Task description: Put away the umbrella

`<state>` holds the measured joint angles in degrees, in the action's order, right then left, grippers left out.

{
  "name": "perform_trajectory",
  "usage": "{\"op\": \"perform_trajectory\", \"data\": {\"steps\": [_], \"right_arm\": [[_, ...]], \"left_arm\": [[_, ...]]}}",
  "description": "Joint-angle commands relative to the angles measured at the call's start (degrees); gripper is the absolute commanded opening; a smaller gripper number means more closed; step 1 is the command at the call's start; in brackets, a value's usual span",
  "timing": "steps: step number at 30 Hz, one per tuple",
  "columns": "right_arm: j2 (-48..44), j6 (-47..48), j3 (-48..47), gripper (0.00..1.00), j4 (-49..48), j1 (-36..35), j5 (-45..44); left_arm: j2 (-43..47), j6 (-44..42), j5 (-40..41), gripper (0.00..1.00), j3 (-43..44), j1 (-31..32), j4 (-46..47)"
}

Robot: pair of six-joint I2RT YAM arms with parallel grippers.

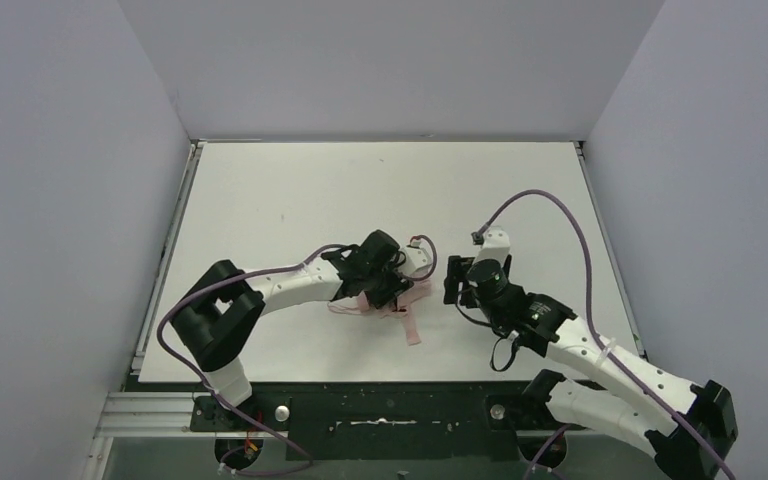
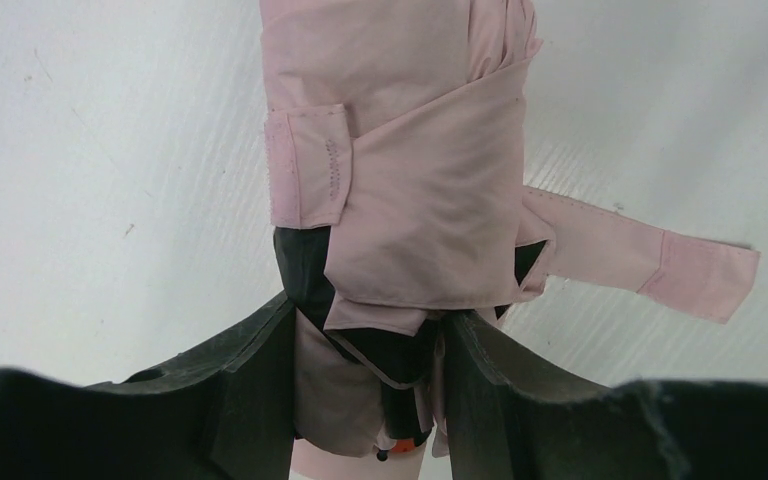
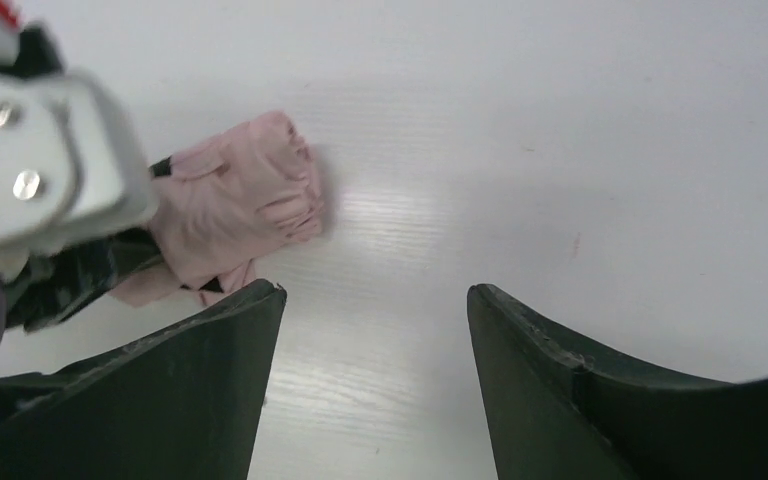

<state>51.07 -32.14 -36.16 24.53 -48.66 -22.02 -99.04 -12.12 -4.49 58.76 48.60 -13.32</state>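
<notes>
Left gripper clamped on near end of umbrella; long axis left-right, strap loose. Right gripper apart, empty, just right of it.

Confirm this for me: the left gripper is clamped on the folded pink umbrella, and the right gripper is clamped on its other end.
Not quite. The right gripper is open and holds nothing: the right wrist view shows only the table between its fingers, with the umbrella off to one side. The rest stands: the left gripper is clamped on the folded pink umbrella.
</notes>
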Motion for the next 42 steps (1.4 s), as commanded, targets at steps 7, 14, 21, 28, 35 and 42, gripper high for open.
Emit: {"op": "perform_trajectory", "data": {"steps": [7,14,21,28,35,42], "right_arm": [[4.28,10.02,-10.05,0.70,-2.50,30.19,19.10],[16.53,25.27,-14.20,0.71,-11.60,37.41,44.30],[26.12,31.38,-15.49,0.69,-16.51,35.53,62.41],[33.26,45.28,-21.10,0.70,-3.81,27.17,68.38],[37.18,50.59,-23.02,0.70,1.05,25.91,70.07],[42.13,53.19,-25.71,0.76,6.10,24.96,71.74]], "left_arm": [[0.42,-15.86,8.34,0.00,-5.40,6.71,6.45],[2.58,-29.14,4.75,0.00,-11.30,8.74,14.05],[4.36,-40.39,4.58,0.00,-17.75,9.33,21.21],[3.28,-44.23,6.97,0.00,-21.38,10.03,28.44],[3.33,-47.67,7.47,0.00,-25.17,10.29,34.19],[1.93,-49.75,7.47,0.00,-25.67,10.76,35.30]]}}
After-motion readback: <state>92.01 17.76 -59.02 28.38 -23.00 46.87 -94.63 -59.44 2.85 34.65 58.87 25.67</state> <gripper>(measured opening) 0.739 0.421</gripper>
